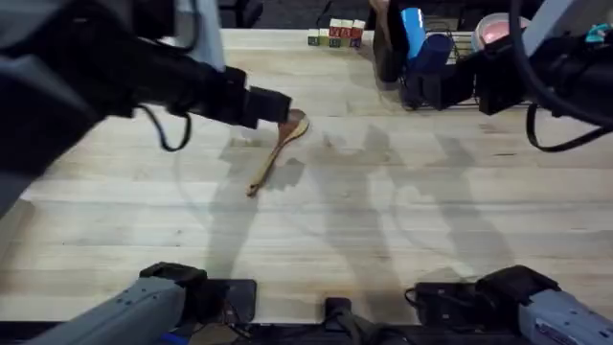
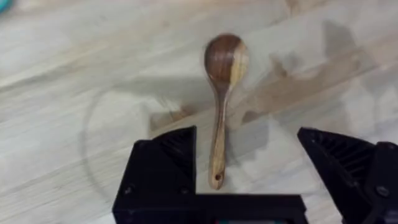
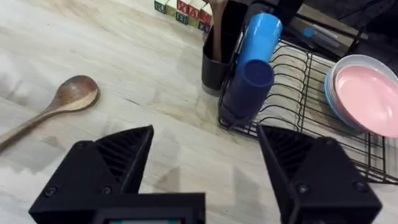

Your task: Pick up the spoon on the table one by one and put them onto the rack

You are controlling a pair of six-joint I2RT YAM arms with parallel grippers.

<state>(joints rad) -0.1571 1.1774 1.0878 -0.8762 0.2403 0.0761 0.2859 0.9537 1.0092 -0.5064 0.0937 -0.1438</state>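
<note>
Pale plank table, light butcher-block grain, arm shadows across the middle. Dark floor past the far edge.

Spoon: one wooden spoon lying flat on the table, left of centre. Bowl points to about 1 o'clock in the overhead view, handle trails to 7 o'clock. In the left wrist view the spoon shows a reddish-brown bowl with a paler strip and a small hole at the handle end.

Left gripper: black fingers spread wide, hovering over the handle end of the spoon, one finger just beside the handle, holding nothing. Overhead, the left arm reaches in from 9 o'clock and its tip sits at the spoon's bowl.

Rack: black wire, at about 1 o'clock on the table by the far edge. Right wrist view shows the rack carrying a blue cup, a pink plate and a black holder with something wooden standing in it. Lettered blocks sit just left of the rack.

Right gripper: fingers wide apart, empty, above bare table near the rack. The spoon lies well apart from it.
</note>
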